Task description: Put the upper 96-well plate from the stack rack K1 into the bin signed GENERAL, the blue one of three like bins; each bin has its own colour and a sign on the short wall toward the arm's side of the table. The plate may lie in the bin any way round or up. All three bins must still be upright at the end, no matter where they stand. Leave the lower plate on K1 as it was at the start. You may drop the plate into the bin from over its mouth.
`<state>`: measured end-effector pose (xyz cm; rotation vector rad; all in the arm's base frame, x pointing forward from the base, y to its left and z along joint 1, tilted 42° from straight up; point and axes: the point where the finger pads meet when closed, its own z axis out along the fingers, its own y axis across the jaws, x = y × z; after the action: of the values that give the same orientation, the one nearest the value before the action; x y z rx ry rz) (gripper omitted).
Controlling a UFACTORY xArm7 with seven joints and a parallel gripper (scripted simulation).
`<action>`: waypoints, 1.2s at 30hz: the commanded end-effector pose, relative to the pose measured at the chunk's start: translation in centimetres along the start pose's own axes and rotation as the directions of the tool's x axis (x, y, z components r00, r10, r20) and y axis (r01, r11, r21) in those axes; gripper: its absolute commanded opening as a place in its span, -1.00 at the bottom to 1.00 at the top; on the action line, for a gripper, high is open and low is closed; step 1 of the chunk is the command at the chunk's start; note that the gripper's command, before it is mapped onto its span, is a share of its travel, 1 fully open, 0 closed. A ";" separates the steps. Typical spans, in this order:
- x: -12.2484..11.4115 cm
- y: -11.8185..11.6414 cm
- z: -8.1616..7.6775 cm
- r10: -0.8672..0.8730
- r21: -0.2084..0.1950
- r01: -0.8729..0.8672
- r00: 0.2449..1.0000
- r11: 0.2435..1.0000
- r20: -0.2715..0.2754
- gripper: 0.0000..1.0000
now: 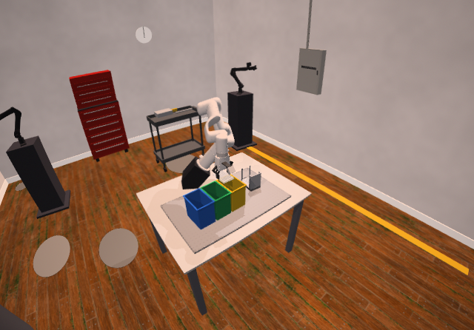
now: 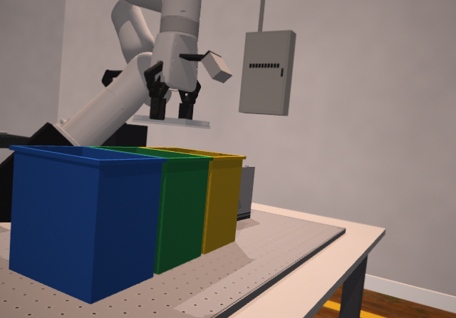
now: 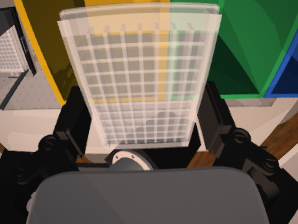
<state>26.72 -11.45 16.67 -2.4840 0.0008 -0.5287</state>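
Observation:
My gripper [image 2: 172, 111] is shut on the clear 96-well plate [image 2: 170, 121] and holds it flat in the air. The blue bin [image 2: 83, 213] stands at the near end of the row in the exterior view, to the left of the green bin [image 2: 182, 209] and the yellow bin [image 2: 221, 198]. The stack rack K1 [image 1: 251, 177] stands beyond the yellow bin [image 1: 235, 192]. The bins' signs are hidden from these views.
The three bins stand upright, side by side, on the perforated mat. The arm's black base [image 1: 195, 177] sits at the table's back edge. The grey rack [image 2: 246, 192] shows behind the yellow bin.

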 end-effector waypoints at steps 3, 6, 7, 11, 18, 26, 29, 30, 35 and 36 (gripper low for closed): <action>0.4 2.3 0.0 0.000 0.000 0.000 1.000 1.000 -0.002 -1.00; 0.5 3.3 0.1 0.000 0.000 0.000 1.000 1.000 -0.002 -1.00; 0.5 3.3 0.1 0.000 0.000 0.000 1.000 1.000 -0.002 -1.00; 0.7 4.3 0.1 0.000 0.000 0.000 1.000 1.000 -0.002 -1.00; 0.9 6.6 0.2 0.000 0.000 0.000 1.000 1.000 -0.002 -1.00; 1.2 8.6 0.2 0.000 0.000 0.000 1.000 1.000 -0.002 -1.00; 1.3 9.6 0.3 0.000 0.000 0.000 1.000 1.000 -0.002 -1.00; 1.3 9.9 0.3 0.000 0.000 0.000 1.000 1.000 -0.002 -1.00; 1.5 11.6 0.4 0.000 0.000 0.000 1.000 1.000 -0.002 -1.00; 1.6 11.9 0.4 0.000 0.000 0.000 1.000 1.000 -0.002 -1.00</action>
<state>29.29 -20.09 11.02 -2.4836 0.0006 -0.5285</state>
